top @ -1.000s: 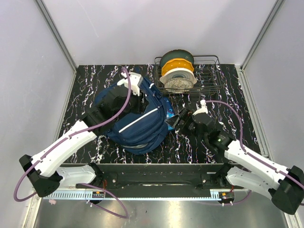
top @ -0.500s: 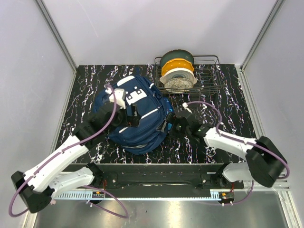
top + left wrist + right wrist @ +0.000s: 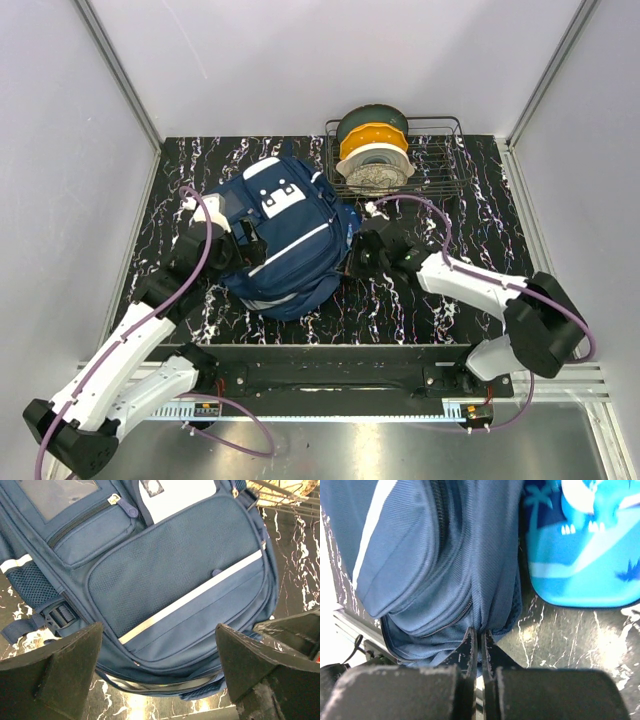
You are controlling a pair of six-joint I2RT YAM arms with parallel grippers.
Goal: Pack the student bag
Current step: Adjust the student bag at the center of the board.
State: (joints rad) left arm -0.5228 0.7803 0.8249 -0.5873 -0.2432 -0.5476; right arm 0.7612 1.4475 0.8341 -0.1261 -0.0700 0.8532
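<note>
The student bag (image 3: 285, 235), navy blue with white patches and a thin white stripe, lies front side up left of the table's middle. My left gripper (image 3: 236, 243) hovers over the bag's left side. In the left wrist view the left gripper (image 3: 157, 629) stands wide open above the bag's front pocket (image 3: 180, 575), with nothing between the fingers. At the bag's right edge, my right gripper (image 3: 356, 256) is shut. The right wrist view shows its tips (image 3: 481, 632) pinching a fold of the bag's blue fabric (image 3: 445, 570) by a zip.
A bright-blue patterned pencil case (image 3: 585, 545) lies on the black marbled table just right of the bag. A wire basket (image 3: 440, 170) with stacked plates and bowls stands at the back right. Grey walls close in the sides.
My left gripper opened, let go of the bag's top and drew back to the left; the bag settled with its patches up. My right gripper moved left to the bag and shut on its edge.
</note>
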